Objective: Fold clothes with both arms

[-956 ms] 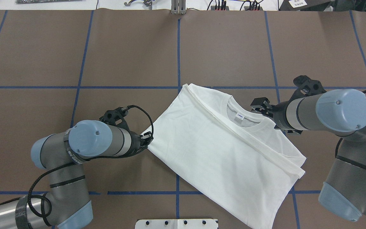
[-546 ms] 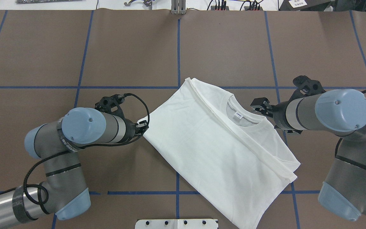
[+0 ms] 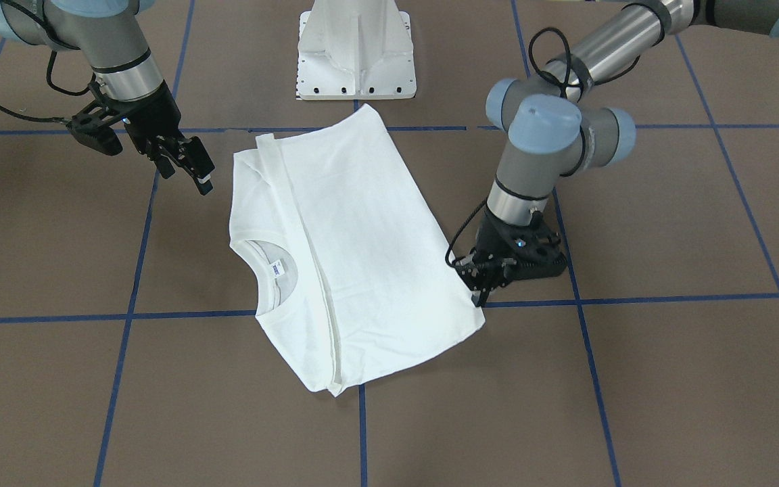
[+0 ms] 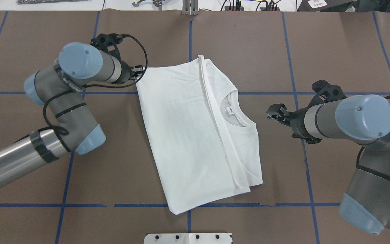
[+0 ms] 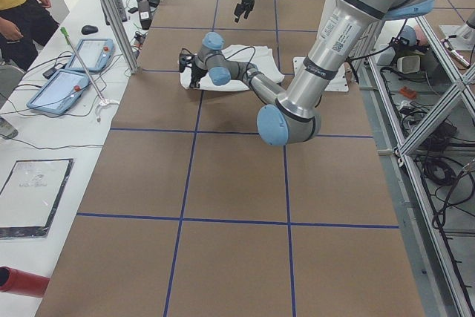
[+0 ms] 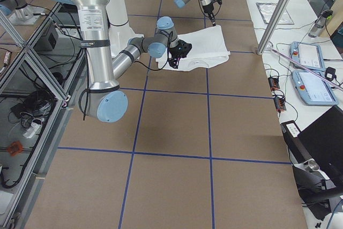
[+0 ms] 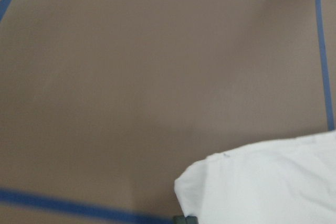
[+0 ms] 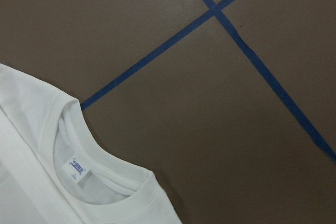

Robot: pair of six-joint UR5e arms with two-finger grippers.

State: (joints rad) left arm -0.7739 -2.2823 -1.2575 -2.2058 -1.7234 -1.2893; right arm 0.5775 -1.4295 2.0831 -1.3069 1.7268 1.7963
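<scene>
Since the earlier frames, the left end effector (image 4: 140, 70) has been carried away from the robot toward the far part of the tabletop (image 4: 249, 51). The shirt (image 4: 188, 135) has been dragged and turned along with it. The right end effector (image 4: 272, 113) is being kept where it was, and a clear gap is now being shown between it and the cloth.

One white shirt is being shown, folded lengthwise and lying flat. It is being stretched from the left end effector back toward the one white pedestal base (image 3: 356, 54). One far corner of it is being pinched by the left end effector, whose fingers are being held closed together on the cloth. In the left wrist view only that corner is being seen, right at the lower edge.

One ribbed collar (image 4: 237, 113) with one small label (image 4: 231, 109) is being turned toward the right end effector, near it but apart. That end effector's two fingers are being held spread, with nothing between them.

Two arms are being counted: the left arm (image 4: 76, 67) is being bent over the far left of the tabletop, and the right arm (image 4: 350, 118) is being reached in from the right. Blue tape lines (image 4: 190, 51) are being crossed by the shirt beside both end effectors.
</scene>
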